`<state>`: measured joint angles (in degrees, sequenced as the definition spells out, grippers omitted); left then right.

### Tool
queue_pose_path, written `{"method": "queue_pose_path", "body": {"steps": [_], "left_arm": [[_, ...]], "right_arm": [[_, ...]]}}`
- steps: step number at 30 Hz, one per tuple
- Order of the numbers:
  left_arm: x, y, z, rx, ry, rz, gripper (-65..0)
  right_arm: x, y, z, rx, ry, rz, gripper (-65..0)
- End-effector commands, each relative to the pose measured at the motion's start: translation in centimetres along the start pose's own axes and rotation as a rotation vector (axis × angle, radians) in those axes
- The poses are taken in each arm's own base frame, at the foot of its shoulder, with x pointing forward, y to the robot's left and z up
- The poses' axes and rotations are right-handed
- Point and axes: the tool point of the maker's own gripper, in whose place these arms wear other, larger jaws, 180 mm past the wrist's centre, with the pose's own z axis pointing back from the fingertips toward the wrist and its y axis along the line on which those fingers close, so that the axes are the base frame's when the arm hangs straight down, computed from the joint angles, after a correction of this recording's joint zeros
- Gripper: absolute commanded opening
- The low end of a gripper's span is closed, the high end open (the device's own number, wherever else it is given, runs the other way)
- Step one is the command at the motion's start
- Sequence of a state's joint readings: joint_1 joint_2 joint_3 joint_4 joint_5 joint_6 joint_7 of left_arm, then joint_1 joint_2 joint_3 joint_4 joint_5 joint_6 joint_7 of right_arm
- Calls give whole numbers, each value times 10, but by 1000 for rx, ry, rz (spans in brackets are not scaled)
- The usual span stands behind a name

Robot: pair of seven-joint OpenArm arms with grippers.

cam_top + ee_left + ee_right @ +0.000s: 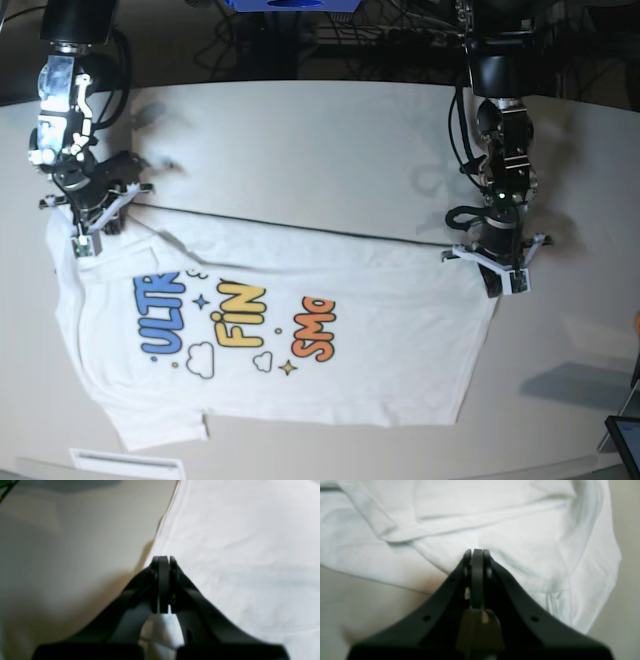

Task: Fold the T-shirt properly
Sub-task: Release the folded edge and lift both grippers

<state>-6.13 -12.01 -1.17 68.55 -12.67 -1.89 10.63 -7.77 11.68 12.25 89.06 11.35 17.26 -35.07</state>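
Both arms reach down from the surface's far edge (one toward each end). The left tool [497, 268] is pinched tight, jaws together, and the right tool [88, 222] is clamped the same way, pointing downward.

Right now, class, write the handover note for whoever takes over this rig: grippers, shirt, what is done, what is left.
Left gripper: shut on the T-shirt at its corner on the base view's right.
Right gripper: shut on the T-shirt at its corner on the base view's left.
T-shirt: partly on the table, print up, far edge lifted and pulled taut between both grippers.
Done: both corners gripped.
Left: the rest of the folding, it seems.
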Motion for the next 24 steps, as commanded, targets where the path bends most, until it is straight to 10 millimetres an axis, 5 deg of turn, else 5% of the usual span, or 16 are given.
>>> {"method": "queue_pose_path", "body": {"steps": [1, 7, 15, 24], "left_arm": [[16, 0, -7, -5, -42, -15, -650], [-21, -12, -7, -53, 55, -75, -650], [-78, -4, 25, -57, 166, -103, -650], [-84, 0, 55, -75, 161, -143, -650]], "right_arm": [[13, -5, 0, -7, -34, 7, -649], [5, -7, -2, -7, -13, 5, -649], [-14, -6, 3, -6, 28, 9, -649], [-32, -3, 7, -1, 63, 9, -649]]}}
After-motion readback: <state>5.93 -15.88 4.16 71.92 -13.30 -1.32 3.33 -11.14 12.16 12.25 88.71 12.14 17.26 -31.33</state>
